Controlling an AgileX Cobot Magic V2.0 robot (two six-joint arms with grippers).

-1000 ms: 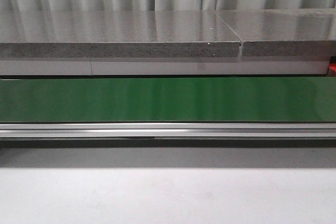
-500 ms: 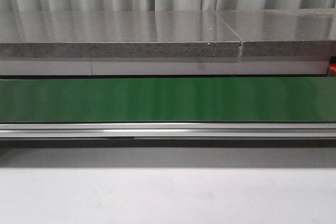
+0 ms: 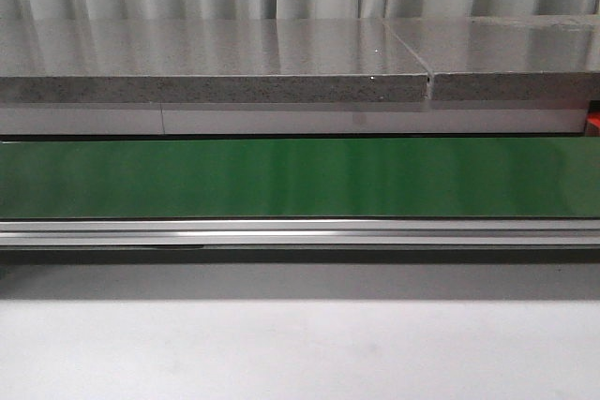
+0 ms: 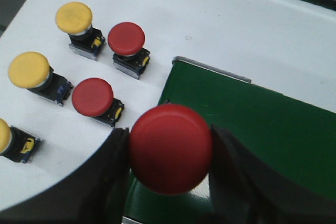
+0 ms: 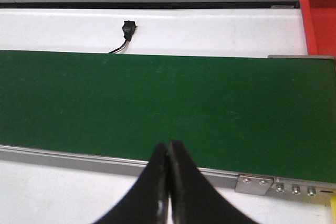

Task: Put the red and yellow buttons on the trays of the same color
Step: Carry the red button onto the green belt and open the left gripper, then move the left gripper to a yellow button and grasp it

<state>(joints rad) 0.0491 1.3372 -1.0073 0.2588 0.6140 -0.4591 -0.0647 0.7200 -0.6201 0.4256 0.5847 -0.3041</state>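
Red mushroom-head push button (image 4: 170, 148), clamped in the left end effector (image 4: 169, 153) above the green conveyor belt (image 4: 273, 129), looks rigid, light and smooth-domed, so holding its sides seems safest, while the right end effector (image 5: 168, 182) hangs clenched, empty.

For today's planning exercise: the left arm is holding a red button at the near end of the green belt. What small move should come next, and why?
Probably lower the red button onto the green belt and open. The left gripper fingers clamp it right at the belt's end, the belt is bare, and a red tray sits at the far end, beside the shut right gripper.
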